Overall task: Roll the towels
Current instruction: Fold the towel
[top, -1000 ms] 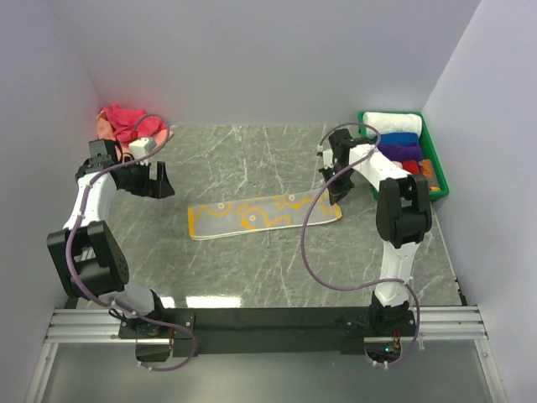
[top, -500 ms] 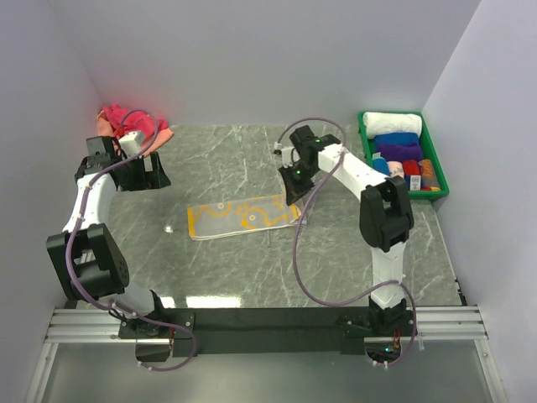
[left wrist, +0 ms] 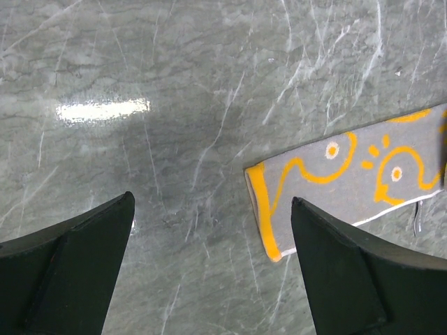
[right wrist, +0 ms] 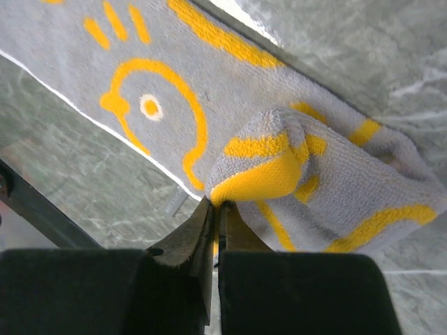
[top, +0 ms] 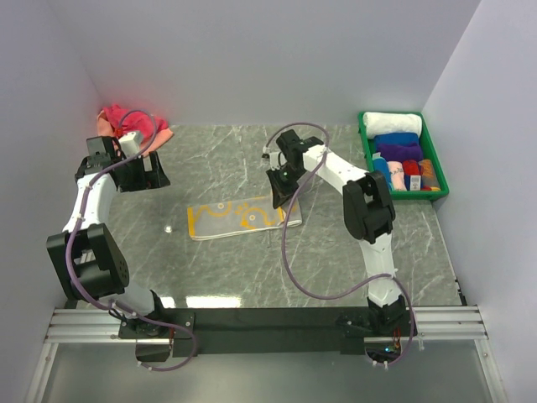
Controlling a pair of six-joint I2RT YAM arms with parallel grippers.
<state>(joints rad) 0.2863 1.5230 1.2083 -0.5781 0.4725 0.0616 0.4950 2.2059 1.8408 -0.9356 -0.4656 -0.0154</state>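
A grey towel [top: 235, 217] with yellow duck patterns lies flat in the middle of the table. Its right end is lifted and curled back over itself. My right gripper [top: 281, 197] is shut on that curled end; in the right wrist view the gripper [right wrist: 218, 204] pinches the yellow hem of the towel [right wrist: 279, 167]. My left gripper [top: 151, 175] hangs open to the left of the towel. In the left wrist view the gripper [left wrist: 211, 200] has bare table between its jaws, and the towel's left end [left wrist: 349, 181] lies just ahead to the right.
A heap of pink and salmon towels [top: 130, 122] lies in the back left corner. The green tray [top: 437, 159] at the back right holds rolled towels, among them white [top: 391, 122], blue [top: 396, 138] and purple [top: 401, 153]. Walls close in the sides and back.
My right gripper has travelled left with the towel's right end, curling it over so the flat part is shorter. The left gripper drew back a little toward the rear left.
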